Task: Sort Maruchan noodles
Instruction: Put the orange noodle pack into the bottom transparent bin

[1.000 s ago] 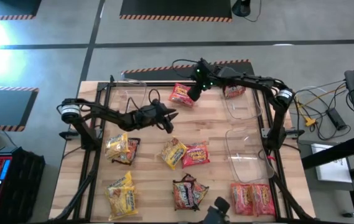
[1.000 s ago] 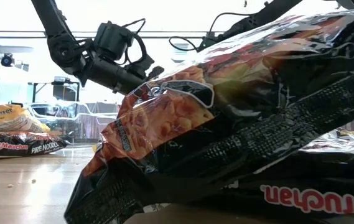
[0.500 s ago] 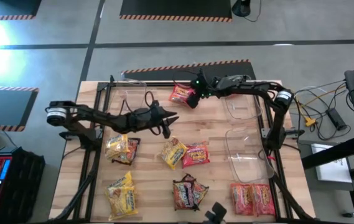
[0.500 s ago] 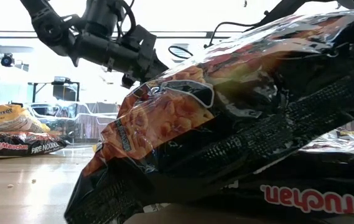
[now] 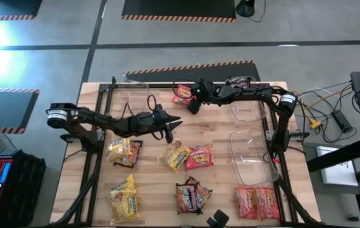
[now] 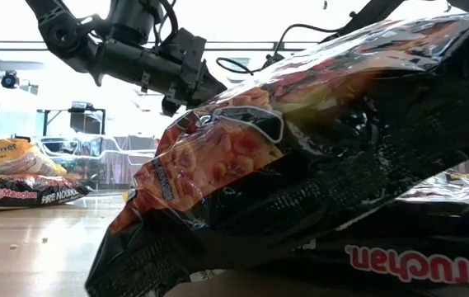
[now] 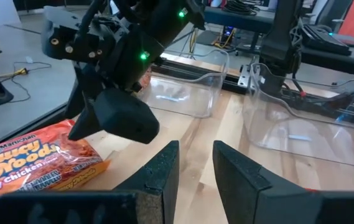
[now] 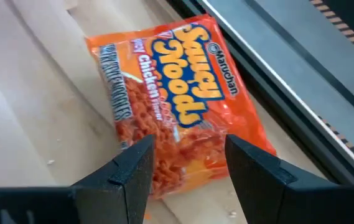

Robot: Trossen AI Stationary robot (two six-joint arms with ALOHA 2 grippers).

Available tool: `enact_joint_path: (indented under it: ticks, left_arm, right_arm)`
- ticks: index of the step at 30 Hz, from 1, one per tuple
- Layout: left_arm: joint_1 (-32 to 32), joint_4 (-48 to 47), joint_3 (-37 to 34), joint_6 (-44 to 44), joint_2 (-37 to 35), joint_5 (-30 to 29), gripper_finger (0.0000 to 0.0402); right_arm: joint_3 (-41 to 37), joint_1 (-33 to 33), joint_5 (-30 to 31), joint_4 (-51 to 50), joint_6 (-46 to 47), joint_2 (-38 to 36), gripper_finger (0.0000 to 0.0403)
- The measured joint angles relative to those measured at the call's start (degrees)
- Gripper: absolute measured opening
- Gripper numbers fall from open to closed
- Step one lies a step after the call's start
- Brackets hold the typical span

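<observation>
Near the table's (image 5: 224, 136) far edge, the right tool (image 8: 186, 163) hangs open over an orange packet (image 8: 177, 106); descending off-centre, it might pinch only crinkled film. The left tool (image 7: 194, 163), empty, is nearly closed mid-table.

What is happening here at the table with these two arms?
The robot is sorting Maruchan noodle packets. The right pincer is open and hovers just above an orange Saucy Noods packet near the table's far edge, not yet gripping it. The left pincer hangs empty over the middle of the table, its fingers only narrowly apart. Other packets lie scattered, and two clear bins stand on the right side.
</observation>
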Motion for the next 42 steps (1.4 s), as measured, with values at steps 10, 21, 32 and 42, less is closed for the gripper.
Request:
enact_joint_path:
  ticks: [10,21,32,42]
  left_arm:
    - [-1.0,0.1,0.0,0.1,-1.0,0.0,0.0081]
    - [-1.0,-0.6,0.0,1.7,-1.0,0.0,0.0081]
    - [-1.0,-5.6,0.0,-3.2,-1.0,0.0,0.0081]
    - [-1.0,-15.3,0.0,-12.2,-1.0,-1.4,0.0081]
  right_arm:
    - [0.0,0.3,0.9,9.6,3.7,7.8,0.0186]
    - [0.2,2.4,-0.2,4.8,6.9,8.5,0.017]
    - [-0.1,10.9,-1.5,-7.8,7.7,3.4,0.0166]
    - [-0.4,15.6,-1.1,-10.1,3.4,-2.7,0.0159]
